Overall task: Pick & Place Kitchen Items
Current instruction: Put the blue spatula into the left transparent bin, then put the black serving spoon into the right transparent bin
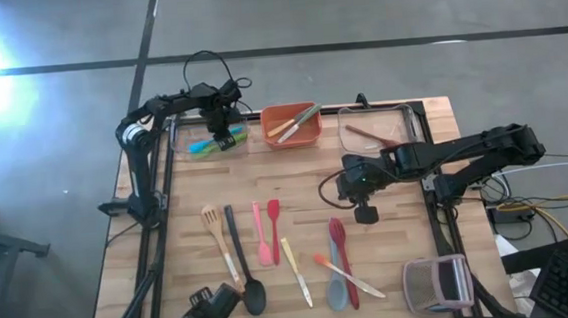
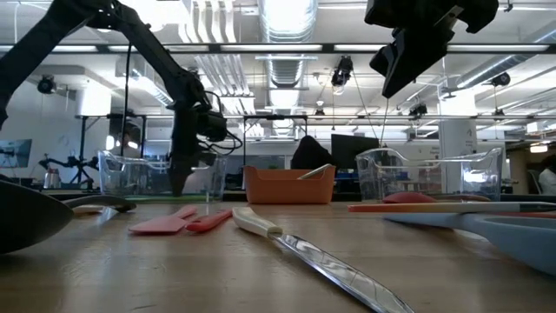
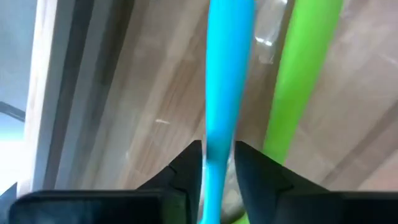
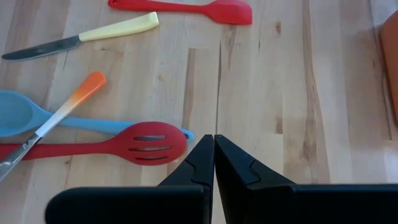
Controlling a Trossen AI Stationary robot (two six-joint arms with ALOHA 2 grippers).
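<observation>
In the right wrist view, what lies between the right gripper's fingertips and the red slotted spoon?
Only bare wooden table; the right gripper is shut just beside the red slotted spoon.

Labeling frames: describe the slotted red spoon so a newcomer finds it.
On the wooden table, look in the utensil cluster below the right gripper. The slotted red spoon crosses a blue spoon there. Only its head has slots.

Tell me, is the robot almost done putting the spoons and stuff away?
Not yet. Done: a few utensils already lie in the orange bin, and one in the clear bin beside it. In hand: the left gripper is over the other clear bin, its fingers around a blue utensil next to a green one. Left: about nine utensils lie on the table. The right gripper hovers shut, empty.
</observation>
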